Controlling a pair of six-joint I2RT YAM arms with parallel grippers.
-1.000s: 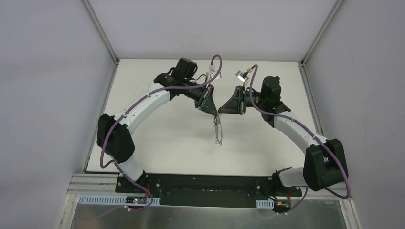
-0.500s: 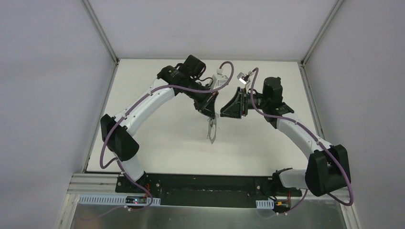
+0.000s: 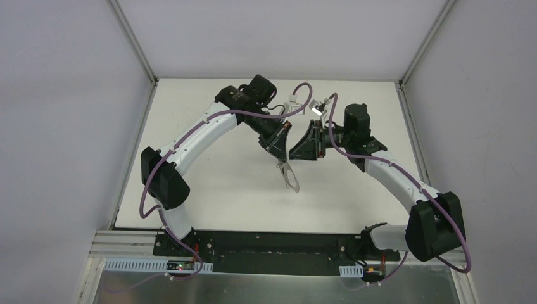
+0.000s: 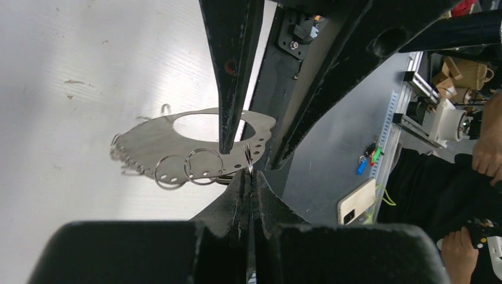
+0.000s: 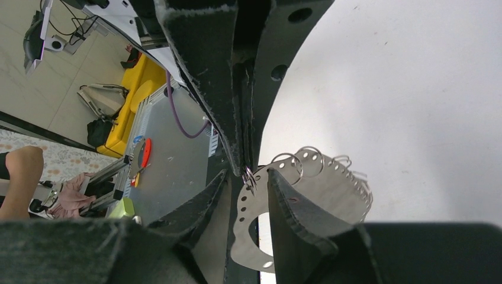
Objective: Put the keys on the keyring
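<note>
The keyring [image 4: 177,139] is a flat grey metal plate with a big hole, and small split rings [image 4: 204,167] are strung through its rim holes. It hangs above the table [image 3: 209,177] under the two grippers, as the keyring [image 3: 288,176] in the top view. My left gripper [image 4: 249,174] is shut on one small ring at the plate's edge. My right gripper [image 5: 248,174] faces it tip to tip and stands open, one finger on each side of that ring [image 5: 249,176]. The keys lie on the grey surface beyond the table's edge.
White walls with metal corner posts [image 3: 133,41] enclose the table on three sides. Both arms arch inward and meet above the middle of the table. The black base rail [image 3: 266,244] runs along the near edge.
My right gripper was shut a second ago and now stands open around the ring. The left arm has shifted forward, and the hanging keyring has swung and turned.
</note>
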